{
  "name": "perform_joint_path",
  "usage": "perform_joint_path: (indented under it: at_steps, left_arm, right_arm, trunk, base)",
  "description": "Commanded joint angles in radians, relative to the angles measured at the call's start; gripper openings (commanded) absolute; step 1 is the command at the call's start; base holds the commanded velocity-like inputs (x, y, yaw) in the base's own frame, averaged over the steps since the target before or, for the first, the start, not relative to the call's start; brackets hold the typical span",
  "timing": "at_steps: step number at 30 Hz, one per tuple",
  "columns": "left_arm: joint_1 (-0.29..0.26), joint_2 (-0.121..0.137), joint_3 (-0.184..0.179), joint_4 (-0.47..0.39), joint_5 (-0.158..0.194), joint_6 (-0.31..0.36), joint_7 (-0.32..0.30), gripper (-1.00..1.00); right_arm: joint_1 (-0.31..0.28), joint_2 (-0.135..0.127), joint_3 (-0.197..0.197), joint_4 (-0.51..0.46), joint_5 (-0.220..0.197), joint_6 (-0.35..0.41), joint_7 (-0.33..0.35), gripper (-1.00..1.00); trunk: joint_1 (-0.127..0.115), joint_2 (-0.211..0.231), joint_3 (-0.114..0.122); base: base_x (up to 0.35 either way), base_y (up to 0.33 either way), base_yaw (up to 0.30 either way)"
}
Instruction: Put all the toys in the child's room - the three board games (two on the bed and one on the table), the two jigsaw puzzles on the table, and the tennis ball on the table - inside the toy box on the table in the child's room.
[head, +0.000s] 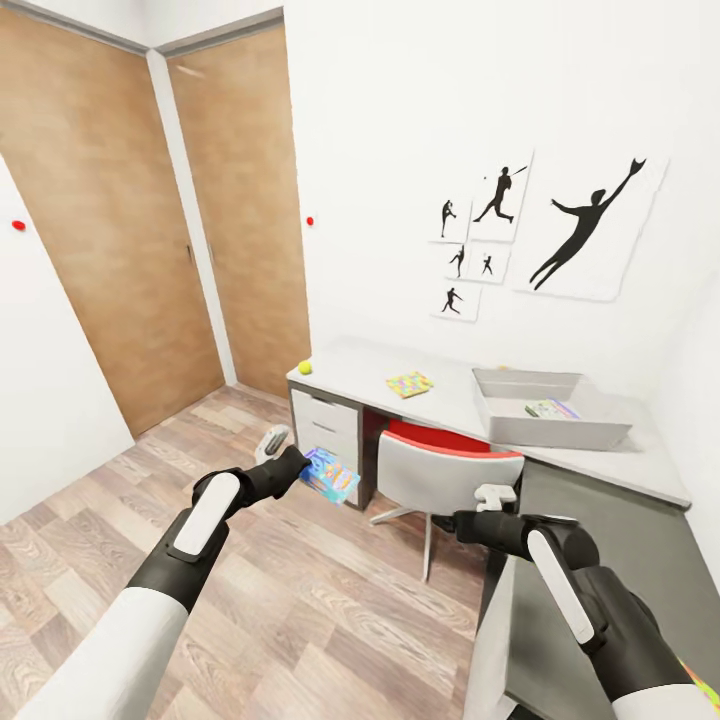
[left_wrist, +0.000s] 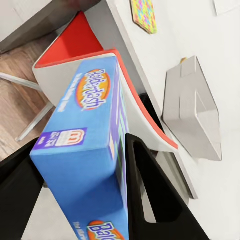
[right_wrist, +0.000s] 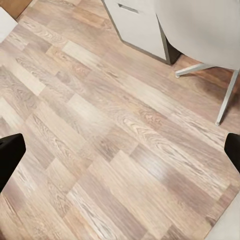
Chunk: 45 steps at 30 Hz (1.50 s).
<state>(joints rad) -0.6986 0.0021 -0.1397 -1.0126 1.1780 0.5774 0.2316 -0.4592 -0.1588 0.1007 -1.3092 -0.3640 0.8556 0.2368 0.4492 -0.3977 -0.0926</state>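
A: Left hand (head: 300, 470)?
B: We see it clamped on a blue board game (head: 330, 475), off the bench (head: 440, 395).
A: Right hand (right_wrist: 120, 155)?
B: Fingers wide apart over floor (right_wrist: 100, 125).
A: Bench?
B: Ball (head: 305, 368) at corner, puzzle (head: 410, 384) mid-top, another (head: 551, 409) in the toy box (head: 550, 432).

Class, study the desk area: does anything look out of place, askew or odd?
Mostly tidy. The jigsaw puzzle lies askew to the table edge, and the tennis ball sits near the table's corner, where it might roll off. Nothing looks spilled or damaged.
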Motion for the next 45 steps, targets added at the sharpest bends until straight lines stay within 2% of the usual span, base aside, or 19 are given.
perform_joint_path:
  at_steps: [1,18,45]
  left_arm:
    - [-0.001,0.0,-0.001,-0.001,0.011,0.001,0.009,-1.0]
    - [-0.001,0.0,-0.001,-0.001,0.011,0.001,0.01,-1.0]
    - [-0.001,-0.001,-0.001,-0.001,0.012,0.001,0.011,-1.0]
  right_arm:
    - [-0.001,-0.001,0.001,-0.001,0.005,0.003,0.006,1.0]
    - [-0.001,0.001,0.001,-0.001,0.006,0.003,0.006,1.0]
    - [-0.001,0.0,0.001,-0.001,0.006,0.003,0.006,1.0]
  trunk:
    - [0.001,-0.002,-0.002]
    - [0.001,-0.002,-0.002]
    - [0.001,-0.002,-0.002]
  base:
    - [0.073,0.0,0.032]
    - [0.024,0.0,0.062]
    - [0.001,0.0,0.266]
